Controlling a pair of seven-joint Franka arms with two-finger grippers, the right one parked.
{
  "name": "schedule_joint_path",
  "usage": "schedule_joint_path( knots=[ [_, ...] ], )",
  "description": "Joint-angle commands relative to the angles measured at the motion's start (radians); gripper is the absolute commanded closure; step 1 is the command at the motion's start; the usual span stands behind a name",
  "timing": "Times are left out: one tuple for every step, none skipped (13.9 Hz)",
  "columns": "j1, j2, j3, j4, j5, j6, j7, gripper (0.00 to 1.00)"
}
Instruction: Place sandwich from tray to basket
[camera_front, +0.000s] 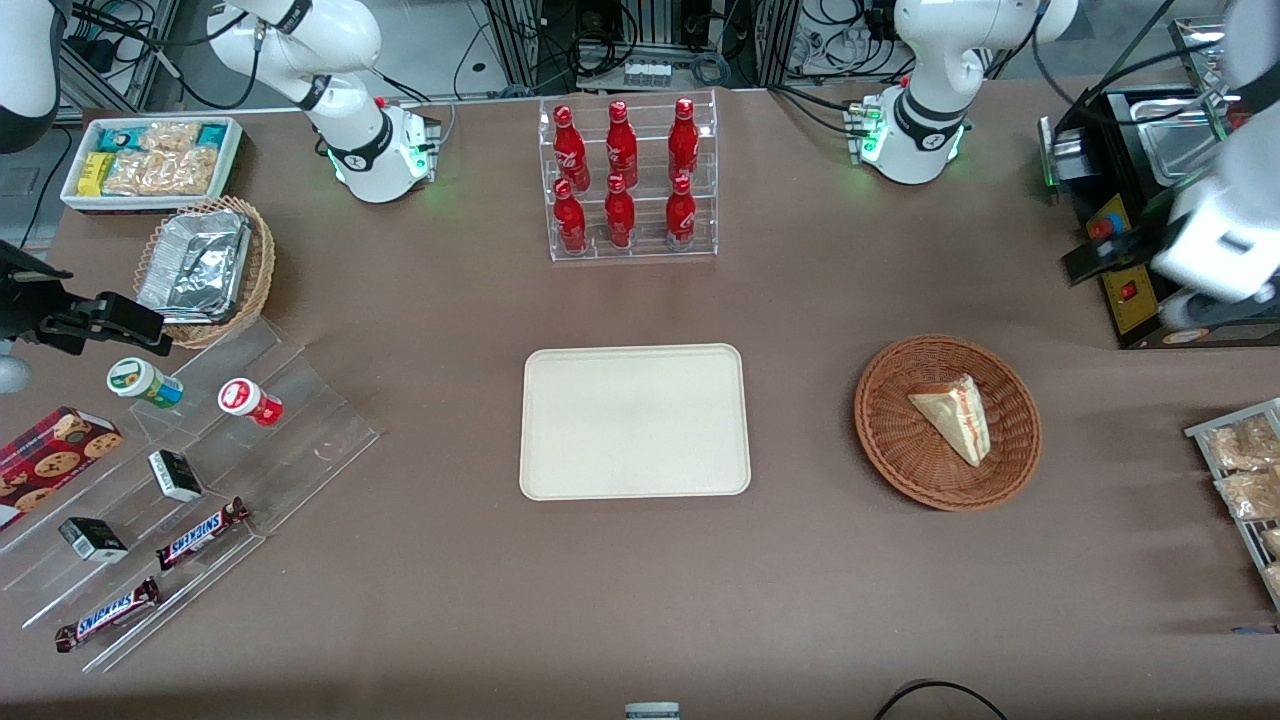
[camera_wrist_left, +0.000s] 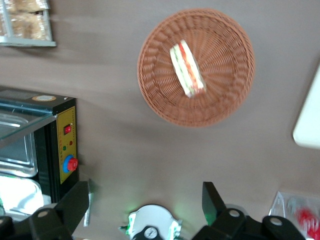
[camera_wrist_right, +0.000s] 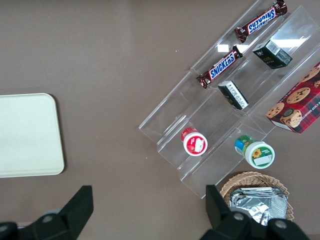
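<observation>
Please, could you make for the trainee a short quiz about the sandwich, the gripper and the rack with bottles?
1. Choose: where is the sandwich?
A) on the white tray
B) in the reddish-brown wicker basket
C) on the oven

2. True or false: the gripper, at the working arm's end of the table, has closed its fingers on the sandwich.

3. Fill in: the clear rack holds ____ bottles. (colour)

Key:
1. B
2. False; its fingers stand apart, and the sandwich lies in the basket.
3. red
</observation>
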Motion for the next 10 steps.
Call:
schedule_joint_path(
  knots=[
    [0.022,-0.022,-0.012,-0.013,-0.032,-0.010,0.093,0.00],
    [0.019,-0.013,-0.012,0.014,-0.051,-0.009,0.085,0.00],
    [0.011,0.005,-0.014,0.054,-0.074,-0.012,0.077,0.00],
    [0.008,0.012,-0.016,0.068,-0.074,-0.015,0.077,0.00],
    [0.003,0.010,-0.016,0.073,-0.074,-0.018,0.080,0.00],
    [-0.001,0.010,-0.016,0.076,-0.072,-0.018,0.083,0.00],
    [-0.003,0.013,-0.016,0.076,-0.072,-0.018,0.083,0.00],
    [-0.003,0.013,-0.016,0.070,-0.069,-0.022,0.085,0.00],
    [-0.006,0.012,-0.014,0.067,-0.068,-0.044,0.086,0.00],
    [-0.007,0.009,-0.012,0.062,-0.063,-0.059,0.082,0.00]
  ],
)
